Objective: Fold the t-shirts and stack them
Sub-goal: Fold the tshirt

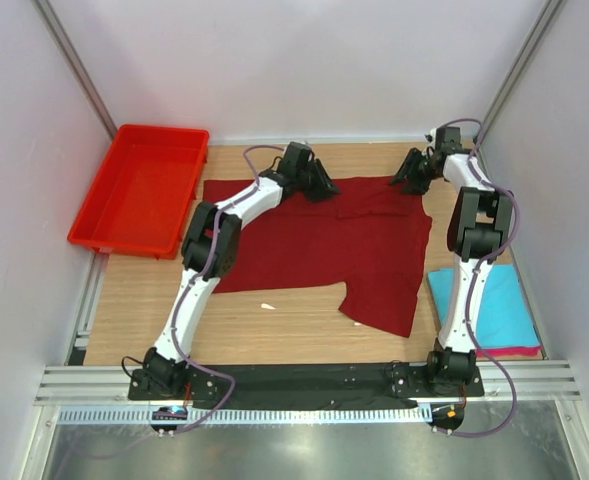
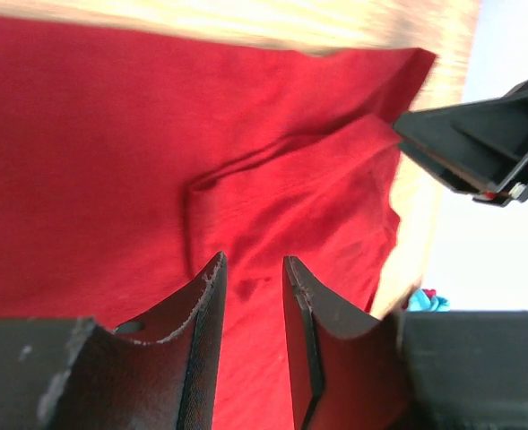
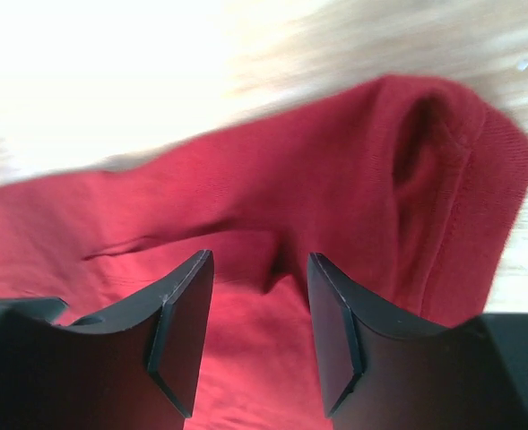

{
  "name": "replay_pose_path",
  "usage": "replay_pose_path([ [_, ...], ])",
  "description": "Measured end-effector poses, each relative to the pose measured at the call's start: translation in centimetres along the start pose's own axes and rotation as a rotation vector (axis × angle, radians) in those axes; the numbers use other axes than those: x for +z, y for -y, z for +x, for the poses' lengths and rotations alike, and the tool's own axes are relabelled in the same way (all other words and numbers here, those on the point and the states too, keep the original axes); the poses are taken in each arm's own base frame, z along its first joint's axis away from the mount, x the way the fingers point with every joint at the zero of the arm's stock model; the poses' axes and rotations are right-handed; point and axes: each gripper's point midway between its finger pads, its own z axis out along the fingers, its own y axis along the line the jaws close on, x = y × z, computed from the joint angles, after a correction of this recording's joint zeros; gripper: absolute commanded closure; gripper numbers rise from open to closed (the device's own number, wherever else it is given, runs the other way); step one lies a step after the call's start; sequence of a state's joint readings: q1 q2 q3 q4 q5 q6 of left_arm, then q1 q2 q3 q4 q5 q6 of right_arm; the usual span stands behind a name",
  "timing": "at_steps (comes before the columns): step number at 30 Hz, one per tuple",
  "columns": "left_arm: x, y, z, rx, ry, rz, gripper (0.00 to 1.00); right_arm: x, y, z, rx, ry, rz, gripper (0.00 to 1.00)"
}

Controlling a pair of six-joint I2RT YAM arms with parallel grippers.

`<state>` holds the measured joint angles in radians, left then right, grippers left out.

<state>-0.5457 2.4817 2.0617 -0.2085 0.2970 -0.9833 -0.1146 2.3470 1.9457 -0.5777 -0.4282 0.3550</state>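
The dark maroon t-shirt [image 1: 314,245] lies spread open on the wooden table, one sleeve folded over near its far edge. My left gripper [image 1: 321,186] hovers at the shirt's far edge, its jaws a little apart with nothing between them; the left wrist view shows the cloth [image 2: 111,152] beneath the gripper [image 2: 253,269]. My right gripper [image 1: 410,172] is open at the shirt's far right corner, over a rumpled sleeve [image 3: 443,170] in the right wrist view [image 3: 259,264]. A folded turquoise t-shirt [image 1: 484,305] lies at the right, on a pink one [image 1: 519,351] whose edge shows.
A bright red plastic tray [image 1: 139,190] stands at the far left, partly off the table. A small white scrap [image 1: 267,305] lies near the shirt's front edge. White walls close in on three sides. The right gripper's black body [image 2: 479,143] shows in the left wrist view.
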Motion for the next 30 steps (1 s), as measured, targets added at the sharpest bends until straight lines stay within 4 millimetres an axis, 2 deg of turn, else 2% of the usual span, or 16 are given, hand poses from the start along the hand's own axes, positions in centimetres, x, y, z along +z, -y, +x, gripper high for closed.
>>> replay_pose_path([
  [3, 0.1, -1.1, 0.2, -0.024, -0.017, -0.030, 0.69, 0.9, 0.5, 1.1, 0.006, -0.041, -0.013, 0.47],
  [9, 1.2, -3.5, 1.3, -0.095, -0.051, -0.079, 0.69, 1.0, -0.3, 1.3, -0.002, -0.049, -0.064, 0.47],
  [21, 2.7, -2.5, 0.7, -0.157, -0.040, -0.014, 0.71, 1.4, -0.4, 0.7, -0.016, -0.032, -0.110, 0.47],
  [28, 3.3, -2.2, 0.4, -0.197, -0.023, 0.016, 0.75, 1.4, -0.1, 0.1, -0.021, -0.017, -0.126, 0.47],
  [30, 3.5, -2.2, 0.3, -0.207, -0.019, 0.020, 0.80, 1.5, 0.0, -0.1, -0.023, -0.013, -0.127, 0.48],
])
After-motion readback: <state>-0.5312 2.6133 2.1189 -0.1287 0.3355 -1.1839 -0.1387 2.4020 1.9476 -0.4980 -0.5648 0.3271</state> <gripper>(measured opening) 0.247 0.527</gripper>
